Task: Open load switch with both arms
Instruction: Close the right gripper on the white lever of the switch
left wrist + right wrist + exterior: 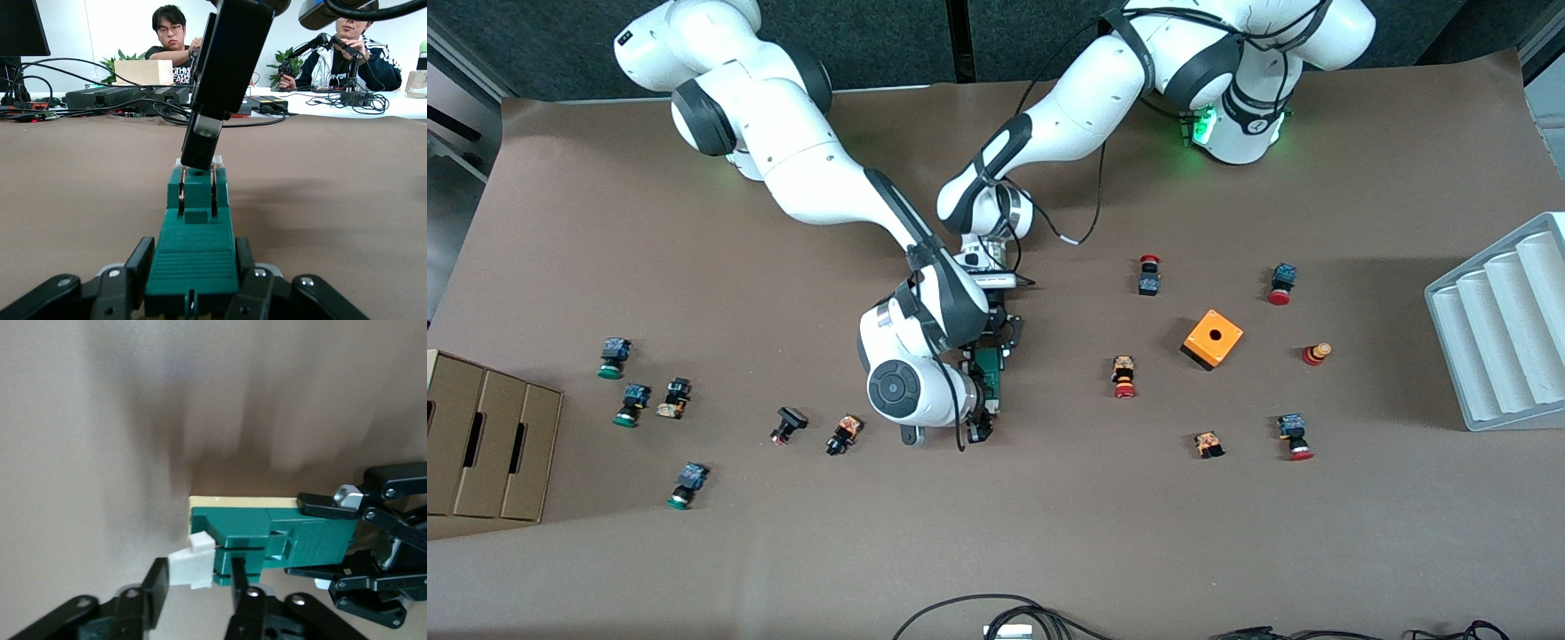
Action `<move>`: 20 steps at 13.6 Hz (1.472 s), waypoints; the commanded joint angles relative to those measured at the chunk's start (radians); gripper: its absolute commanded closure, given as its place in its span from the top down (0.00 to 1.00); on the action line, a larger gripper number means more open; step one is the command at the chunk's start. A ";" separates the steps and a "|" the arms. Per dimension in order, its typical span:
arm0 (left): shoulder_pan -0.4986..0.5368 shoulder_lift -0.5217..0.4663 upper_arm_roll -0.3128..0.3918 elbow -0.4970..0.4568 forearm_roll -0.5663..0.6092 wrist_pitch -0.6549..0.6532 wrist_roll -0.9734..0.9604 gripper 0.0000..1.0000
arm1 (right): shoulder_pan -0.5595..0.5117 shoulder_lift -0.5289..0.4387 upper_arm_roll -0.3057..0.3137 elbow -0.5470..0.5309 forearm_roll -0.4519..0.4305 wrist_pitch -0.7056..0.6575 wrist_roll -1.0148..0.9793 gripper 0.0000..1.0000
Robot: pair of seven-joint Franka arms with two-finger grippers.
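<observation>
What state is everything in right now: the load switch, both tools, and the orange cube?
load switch: lying flat, white piece in place at one end
left tool: shut on the load switch's green body
right tool: open, fingers straddling the white piece
orange cube: untouched, hole facing up, toward the left arm's end
</observation>
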 commanded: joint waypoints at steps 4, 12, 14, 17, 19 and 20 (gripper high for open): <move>-0.003 0.017 -0.003 0.011 0.009 -0.022 -0.008 0.55 | 0.011 -0.002 -0.001 0.012 0.023 -0.059 0.010 0.37; -0.005 0.017 -0.003 0.011 0.008 -0.021 -0.006 0.55 | 0.018 -0.043 -0.001 -0.050 0.023 -0.056 0.006 0.36; -0.005 0.017 -0.003 0.011 0.008 -0.022 -0.009 0.55 | 0.021 -0.052 -0.001 -0.063 0.023 -0.051 0.005 0.32; -0.005 0.017 -0.003 0.011 0.008 -0.022 -0.011 0.55 | 0.022 -0.072 -0.001 -0.096 0.023 -0.043 0.002 0.30; -0.005 0.017 -0.003 0.011 0.008 -0.021 -0.011 0.54 | 0.024 -0.075 -0.001 -0.104 0.023 -0.042 0.000 0.30; -0.005 0.018 -0.003 0.011 0.008 -0.021 -0.011 0.54 | 0.024 -0.077 -0.001 -0.104 0.023 -0.042 0.000 0.30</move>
